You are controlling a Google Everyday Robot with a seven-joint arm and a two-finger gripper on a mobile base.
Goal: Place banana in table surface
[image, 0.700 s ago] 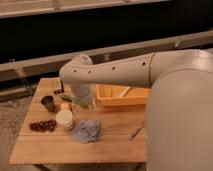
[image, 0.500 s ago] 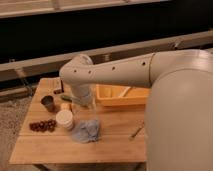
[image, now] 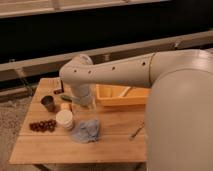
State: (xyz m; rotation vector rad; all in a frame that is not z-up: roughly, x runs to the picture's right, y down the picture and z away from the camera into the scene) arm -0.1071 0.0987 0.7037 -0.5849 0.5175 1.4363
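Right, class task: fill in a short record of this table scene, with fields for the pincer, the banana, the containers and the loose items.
pincer: at the arm's lower end, well above the table surface, just left of the yellow tub
banana: not made out; short orange block just left of the pincer, between the green vegetable and the white cup; no contact with the pincer
other container: dark cup, far left
loose items: dark red cluster, blue-grey cloth, fork

Dim warm light; hand [image: 84, 103] over table [image: 112, 137]
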